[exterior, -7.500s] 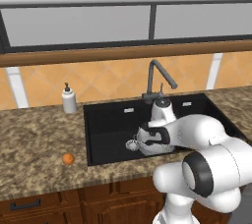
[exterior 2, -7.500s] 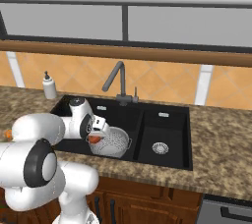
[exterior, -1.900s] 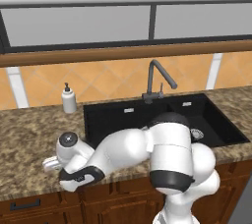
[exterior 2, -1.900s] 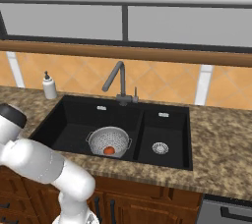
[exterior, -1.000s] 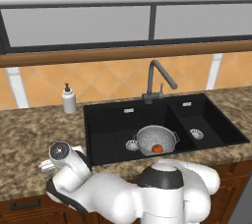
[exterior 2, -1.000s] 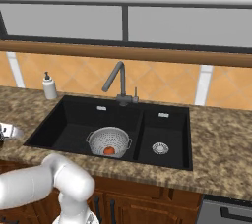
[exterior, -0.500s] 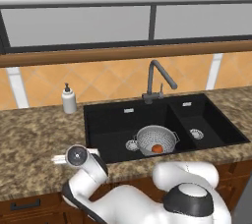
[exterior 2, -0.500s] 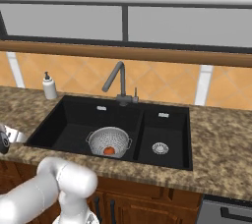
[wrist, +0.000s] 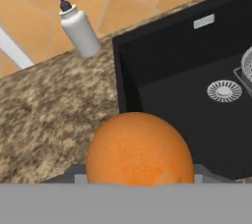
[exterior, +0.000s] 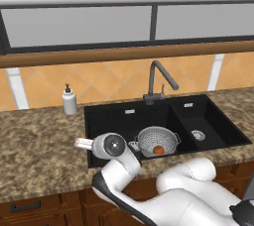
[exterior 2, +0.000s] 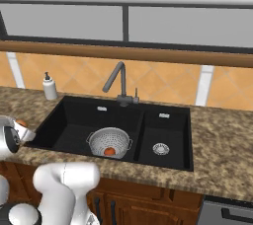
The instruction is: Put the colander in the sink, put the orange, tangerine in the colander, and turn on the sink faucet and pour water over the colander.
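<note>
Hand view looks along the gripper [wrist: 139, 181] at a large round orange fruit [wrist: 139, 150] sitting right between the two finger tips, which are almost wholly hidden behind it; the jaws appear pinched on this fruit, held above the speckled granite counter [wrist: 49, 105] just left of the sink [wrist: 162, 61]. Of the two fruits, this is the one that lay on the counter left of the sink. Beyond it, a white soap dispenser [wrist: 76, 26] stands on the counter against the orange tiled wall, near the sink's far left corner. In the left base view, the white arm bends low across the counter's near edge, and the hand [exterior: 110, 145] hangs at the sink's near left corner. The black two-basin sink [exterior: 114, 118] lies in the middle of the counter, larger basin on the left. The colander [exterior: 158, 140], a round perforated metal bowl, rests in the larger basin, toward its right near side, with a small orange fruit [exterior: 158, 149] lying inside it. The sink faucet [exterior: 158, 79] rises behind the divider between the basins, its bent spout pointing right. In the right base view, a sliver of orange [exterior 2: 21, 122] shows at the hand at the far left.
</note>
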